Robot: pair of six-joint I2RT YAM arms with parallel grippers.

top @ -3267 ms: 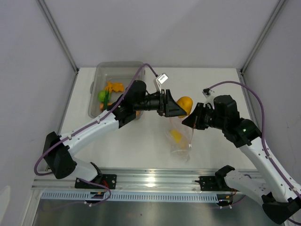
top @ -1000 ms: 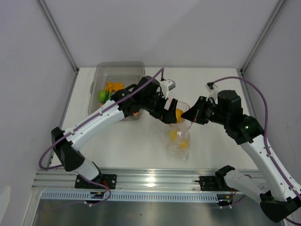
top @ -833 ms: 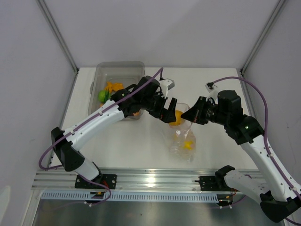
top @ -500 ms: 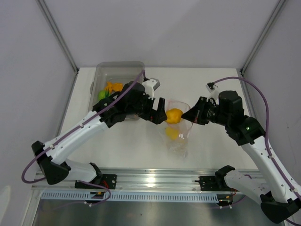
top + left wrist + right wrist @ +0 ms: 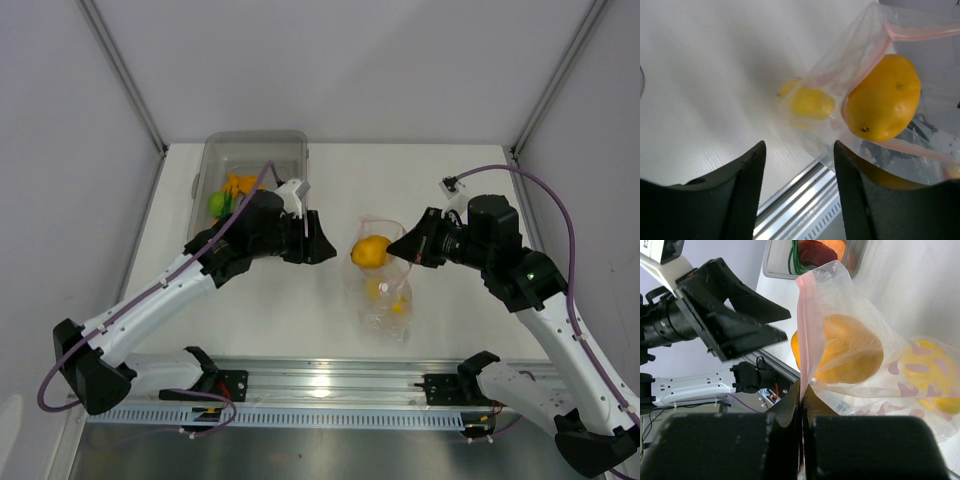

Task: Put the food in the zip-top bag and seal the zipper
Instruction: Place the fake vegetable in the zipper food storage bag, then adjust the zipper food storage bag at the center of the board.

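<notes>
The zip-top bag point(image 5: 388, 305) hangs from my right gripper point(image 5: 402, 251), which is shut on its pink zipper strip point(image 5: 804, 315) at the mouth; the pinch shows in the right wrist view point(image 5: 802, 389). The orange fruit point(image 5: 370, 250) sits in the bag's mouth, seen through the plastic point(image 5: 847, 350) and in the left wrist view point(image 5: 884, 98). The yellow lemon point(image 5: 384, 291) lies lower in the bag point(image 5: 810, 102). My left gripper point(image 5: 325, 246) is open and empty, to the left of the bag, apart from it point(image 5: 799, 150).
The rigid clear bin point(image 5: 252, 148) stands at the back left with the green lime point(image 5: 217, 203) and orange cluster point(image 5: 241, 185) in it. In the right wrist view the bin point(image 5: 771, 260) shows a green stalk and a dark-red slice. The metal rail point(image 5: 320, 380) runs along the near edge.
My left gripper carried the orange fruit to the bag's mouth, let it go there and drew back to the left, open. My right gripper kept holding the bag's mouth.
</notes>
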